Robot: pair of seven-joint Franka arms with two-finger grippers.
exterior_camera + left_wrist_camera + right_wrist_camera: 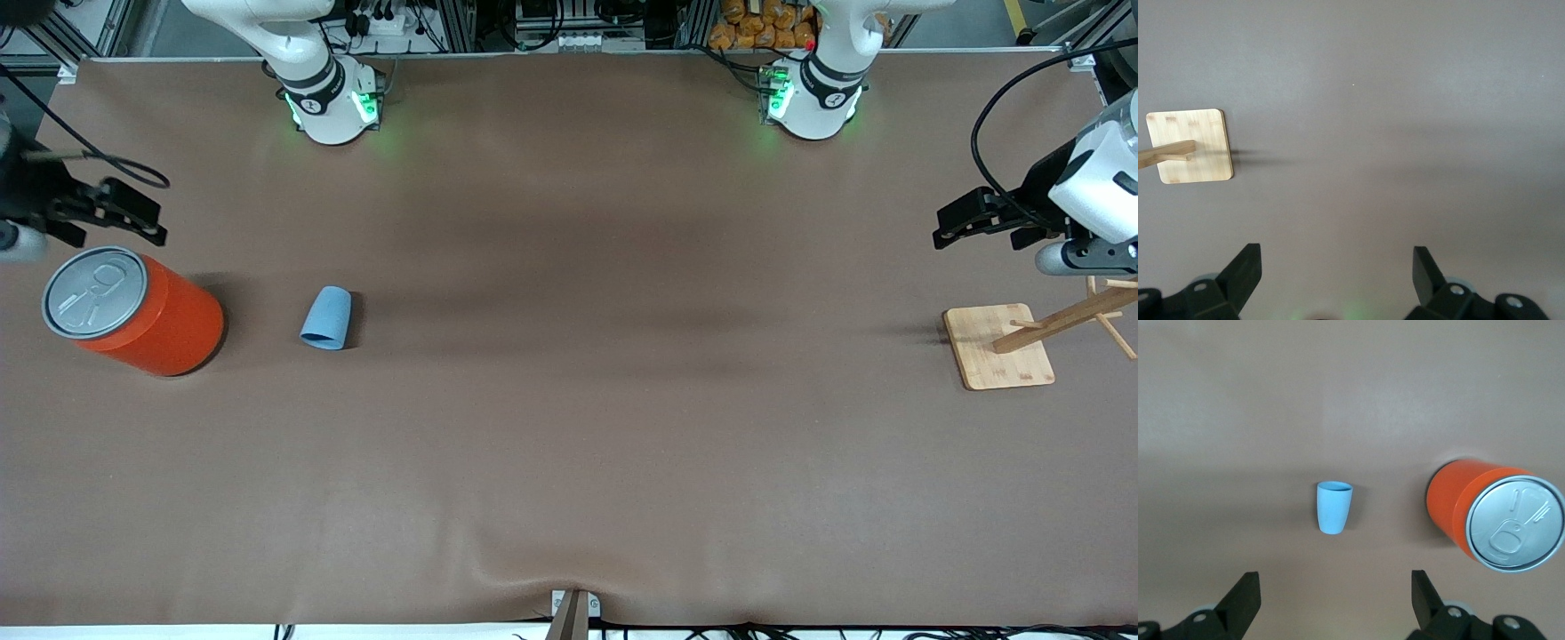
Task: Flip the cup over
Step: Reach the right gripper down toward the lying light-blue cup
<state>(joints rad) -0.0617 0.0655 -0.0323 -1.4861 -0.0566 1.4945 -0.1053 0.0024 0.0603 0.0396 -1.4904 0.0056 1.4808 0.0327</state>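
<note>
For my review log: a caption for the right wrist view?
Open right claw over the table, light-blue cup beside orange can.

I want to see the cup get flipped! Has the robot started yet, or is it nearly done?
Not started yet. The cup lies on its side on the table beside the orange can, and nothing touches it. The right gripper hangs open above the table near the can, holding nothing. The left gripper waits open near the wooden stand. Reaching, grasping and flipping the cup are all still left.
</note>
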